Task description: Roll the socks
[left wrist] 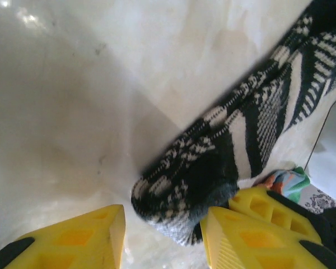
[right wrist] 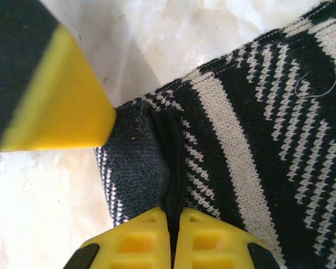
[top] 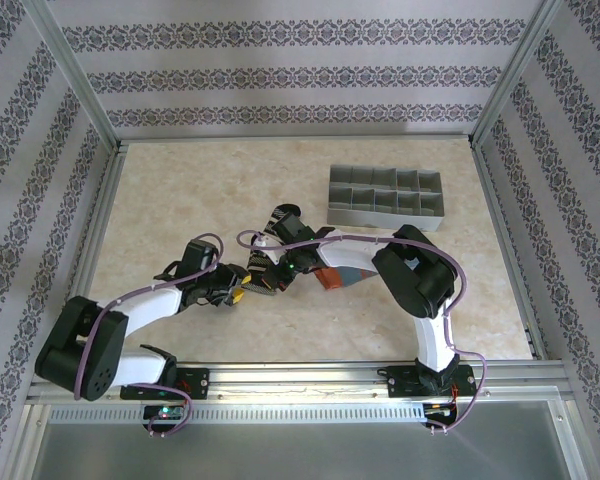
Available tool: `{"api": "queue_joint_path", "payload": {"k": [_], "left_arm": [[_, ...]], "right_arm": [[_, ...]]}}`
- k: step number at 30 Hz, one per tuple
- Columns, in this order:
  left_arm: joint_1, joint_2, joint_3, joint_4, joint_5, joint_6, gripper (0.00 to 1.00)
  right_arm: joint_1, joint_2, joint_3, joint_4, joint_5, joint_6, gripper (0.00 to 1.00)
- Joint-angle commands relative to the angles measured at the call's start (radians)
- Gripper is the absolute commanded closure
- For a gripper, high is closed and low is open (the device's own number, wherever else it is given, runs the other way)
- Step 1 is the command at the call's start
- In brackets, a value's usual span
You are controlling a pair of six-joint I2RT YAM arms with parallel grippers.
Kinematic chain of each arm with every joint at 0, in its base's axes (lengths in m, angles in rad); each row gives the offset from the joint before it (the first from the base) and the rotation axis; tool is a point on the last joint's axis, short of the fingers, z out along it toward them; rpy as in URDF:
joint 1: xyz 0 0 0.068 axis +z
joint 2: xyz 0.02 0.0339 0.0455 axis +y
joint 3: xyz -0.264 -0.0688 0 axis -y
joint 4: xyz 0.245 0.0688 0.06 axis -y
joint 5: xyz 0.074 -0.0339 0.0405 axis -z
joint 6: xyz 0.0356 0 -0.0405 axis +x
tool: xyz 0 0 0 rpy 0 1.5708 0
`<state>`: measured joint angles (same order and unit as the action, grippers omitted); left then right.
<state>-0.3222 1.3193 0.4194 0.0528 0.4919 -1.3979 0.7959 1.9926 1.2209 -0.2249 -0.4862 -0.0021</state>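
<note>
Near the middle of the beige marbled desk (top: pixel 180 200), both arms bend inward, wrists close together. The right tool (right wrist: pixel 173 216) is clamped on a fold of the black sock with thin white stripes (right wrist: pixel 241 140). The left tool (left wrist: pixel 162 224) is apart, its yellow fingers (left wrist: pixel 84 235) flanking that sock's rounded end. The blue-teal sock with orange bands (top: pixel 340 279) lies under the right arm.

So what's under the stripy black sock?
Around the black sock you can see the pale table it lies on. The colourful sock lies apart, to the right. Whether anything lies underneath is covered by the black sock.
</note>
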Motion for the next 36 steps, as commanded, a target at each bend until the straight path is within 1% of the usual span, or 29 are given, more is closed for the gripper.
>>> {"api": "queue_joint_path", "payload": {"k": [1,4,6,10,13,14,15,16,17,19,20,22,26,30,33,36], "left_arm": [[-0.019,0.033,0.028,0.076,-0.024,-0.036,0.60],[-0.023,0.054,0.036,0.083,-0.039,-0.043,0.62],[-0.026,0.075,0.045,0.090,-0.051,-0.046,0.67],[-0.026,0.118,0.074,0.089,-0.083,-0.059,0.82],[-0.026,0.133,0.102,0.040,-0.097,-0.064,1.00],[-0.027,0.130,0.109,0.008,-0.102,-0.064,1.00],[-0.026,0.124,0.116,-0.023,-0.105,-0.064,1.00],[-0.027,0.115,0.122,-0.061,-0.109,-0.066,1.00],[-0.028,0.103,0.125,-0.103,-0.111,-0.068,1.00],[-0.026,0.080,0.135,-0.177,-0.103,-0.064,1.00],[-0.028,0.070,0.142,-0.220,-0.098,-0.057,1.00],[-0.026,0.046,0.150,-0.281,-0.090,-0.045,1.00],[-0.025,0.006,0.143,-0.343,-0.075,-0.045,1.00],[-0.024,-0.017,0.127,-0.353,-0.073,-0.054,1.00],[-0.020,-0.015,0.120,-0.346,-0.063,-0.056,1.00],[-0.016,-0.010,0.119,-0.347,-0.056,-0.049,1.00]], "right_arm": [[-0.012,0.035,0.023,-0.039,-0.021,0.016,1.00],[-0.014,0.040,0.027,-0.046,-0.031,0.014,1.00],[-0.015,0.040,0.025,-0.045,-0.035,0.013,1.00],[-0.015,0.040,0.020,-0.044,-0.047,0.004,1.00],[-0.015,0.034,0.013,-0.041,-0.043,-0.016,1.00],[-0.014,0.023,0.006,-0.036,-0.029,-0.028,0.97],[-0.014,0.004,-0.008,-0.022,-0.012,-0.042,0.91],[-0.012,-0.028,-0.034,0.008,0.016,-0.060,0.82],[-0.009,-0.078,-0.077,0.061,0.047,-0.081,0.74],[0.007,-0.193,-0.190,0.204,0.117,-0.142,0.63],[0.023,-0.250,-0.249,0.274,0.160,-0.189,0.58],[0.064,-0.328,-0.326,0.334,0.234,-0.302,0.51],[0.177,-0.376,-0.379,0.325,0.382,-0.460,0.48],[0.286,-0.338,-0.383,0.364,0.508,-0.546,0.47],[0.326,-0.267,-0.347,0.401,0.606,-0.576,0.48],[0.338,-0.210,-0.305,0.424,0.654,-0.602,0.49]]}}
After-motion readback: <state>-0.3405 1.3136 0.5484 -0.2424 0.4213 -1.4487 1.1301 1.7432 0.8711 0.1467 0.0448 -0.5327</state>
